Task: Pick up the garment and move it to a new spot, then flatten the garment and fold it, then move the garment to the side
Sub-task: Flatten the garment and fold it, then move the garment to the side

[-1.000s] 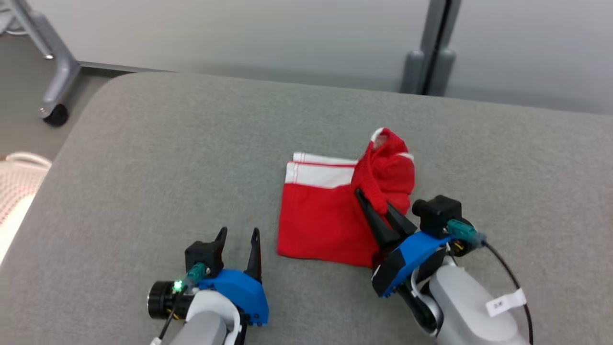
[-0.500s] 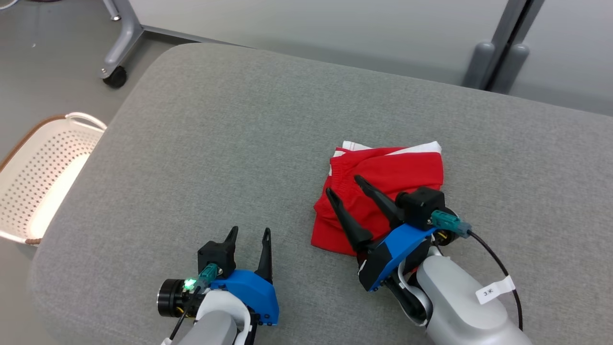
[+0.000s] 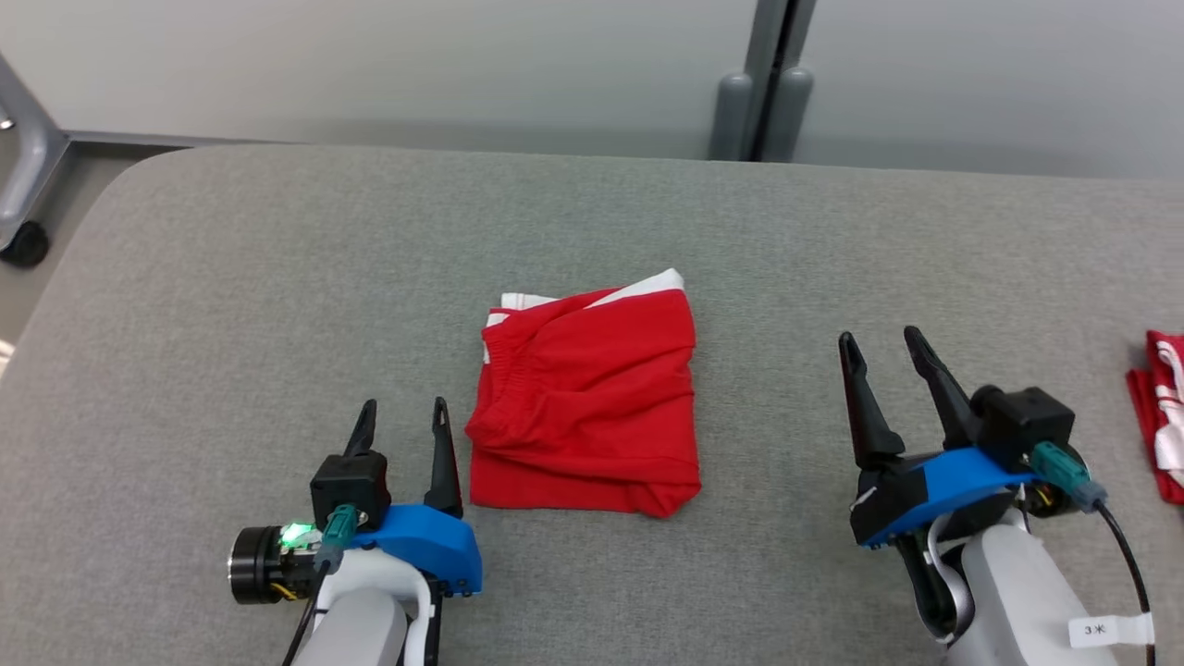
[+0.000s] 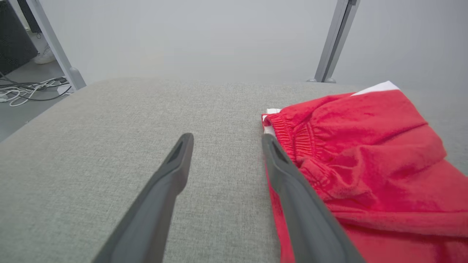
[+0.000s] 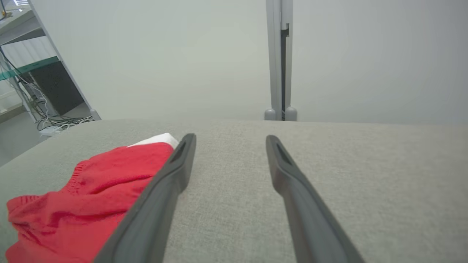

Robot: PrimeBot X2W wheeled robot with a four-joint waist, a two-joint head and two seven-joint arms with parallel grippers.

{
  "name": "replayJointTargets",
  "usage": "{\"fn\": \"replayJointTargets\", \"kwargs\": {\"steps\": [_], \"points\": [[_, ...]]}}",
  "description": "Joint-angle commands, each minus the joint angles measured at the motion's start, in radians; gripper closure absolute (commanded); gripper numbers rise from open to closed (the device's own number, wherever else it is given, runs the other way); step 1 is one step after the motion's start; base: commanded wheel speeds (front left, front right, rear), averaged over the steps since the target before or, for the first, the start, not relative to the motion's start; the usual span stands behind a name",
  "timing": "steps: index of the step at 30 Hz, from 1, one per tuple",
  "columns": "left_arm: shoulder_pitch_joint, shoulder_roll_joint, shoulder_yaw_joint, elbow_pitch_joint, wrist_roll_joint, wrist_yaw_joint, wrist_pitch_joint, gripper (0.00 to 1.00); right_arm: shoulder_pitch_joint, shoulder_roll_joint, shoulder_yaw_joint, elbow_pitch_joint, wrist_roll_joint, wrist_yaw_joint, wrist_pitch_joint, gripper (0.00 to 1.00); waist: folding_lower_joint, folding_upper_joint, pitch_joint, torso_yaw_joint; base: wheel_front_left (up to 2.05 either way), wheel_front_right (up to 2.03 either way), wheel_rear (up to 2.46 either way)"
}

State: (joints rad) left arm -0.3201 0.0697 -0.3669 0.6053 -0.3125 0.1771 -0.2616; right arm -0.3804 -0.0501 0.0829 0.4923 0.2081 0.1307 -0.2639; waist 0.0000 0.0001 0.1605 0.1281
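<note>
Below my head camera, on the grey fabric tabletop (image 3: 277,277), the red shorts (image 3: 587,407) lie folded into a rough square near the middle. Their elastic waistband is turned to my left and a white strip shows along the far edge. My left claw (image 3: 404,404) sits at the lower left, fingers spread and empty, its inner finger just beside the shorts' near left corner. My right claw (image 3: 878,335) is well apart from the shorts on my right, released, with nothing between its two dark fingers. At the far right of the tabletop lies another red and white cloth (image 3: 1161,416), cut off by the frame. Beyond the tabletop a grey post (image 3: 763,83) stands against a pale wall.

Along my left wrist, the left claw (image 4: 227,137) is spread over bare tabletop (image 4: 91,146), holding nothing. The red shorts (image 4: 365,146) lie to its right, gathered waistband nearest the fingertip. The right finger overlaps the cloth's edge, and I cannot tell whether it touches. Loose cables (image 4: 25,93) lie on the floor at the left.

Along my right wrist, the right claw (image 5: 230,137) is wide and empty above bare tabletop (image 5: 365,175). The red shorts (image 5: 91,193) lie to the left, partly behind the left finger, white strip at the far end. The grey post (image 5: 280,58) rises straight ahead.
</note>
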Motion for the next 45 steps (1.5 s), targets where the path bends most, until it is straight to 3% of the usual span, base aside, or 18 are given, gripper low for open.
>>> {"fn": "replayJointTargets", "kwargs": {"steps": [1, 10, 27, 35, 45], "points": [[0.033, 0.007, 0.031, -0.019, 0.022, 0.006, -0.004, 0.00, 0.040, -0.002, -0.027, -0.008, -0.023, 0.000, -0.001, 0.00, 0.0000, -0.0001, -0.032, -0.048, 0.00, 0.00, 0.00], [0.132, 0.003, 0.124, -0.054, 0.096, -0.005, -0.004, 0.00, 0.135, -0.002, -0.049, 0.009, -0.040, 0.000, -0.001, 0.00, 0.0000, -0.0001, -0.081, -0.105, 0.00, 0.00, 0.00], [0.253, -0.014, 0.202, -0.054, 0.173, -0.046, -0.004, 0.00, 0.233, -0.002, -0.008, 0.050, -0.006, 0.000, -0.001, 0.00, 0.0000, -0.0001, -0.165, -0.110, 0.00, 0.00, 0.00], [0.232, -0.018, 0.175, -0.054, 0.192, -0.076, -0.004, 0.00, 0.222, -0.002, 0.042, 0.097, 0.048, 0.000, 0.000, 0.00, 0.0000, -0.0001, -0.150, -0.048, 0.00, 0.00, 0.00], [0.190, -0.019, 0.105, -0.060, 0.177, -0.103, -0.004, 0.00, 0.025, -0.003, 0.130, 0.235, 0.098, 0.000, 0.000, 0.00, 0.0000, -0.0001, -0.071, 0.137, 0.00, 0.00, 0.00]]}}
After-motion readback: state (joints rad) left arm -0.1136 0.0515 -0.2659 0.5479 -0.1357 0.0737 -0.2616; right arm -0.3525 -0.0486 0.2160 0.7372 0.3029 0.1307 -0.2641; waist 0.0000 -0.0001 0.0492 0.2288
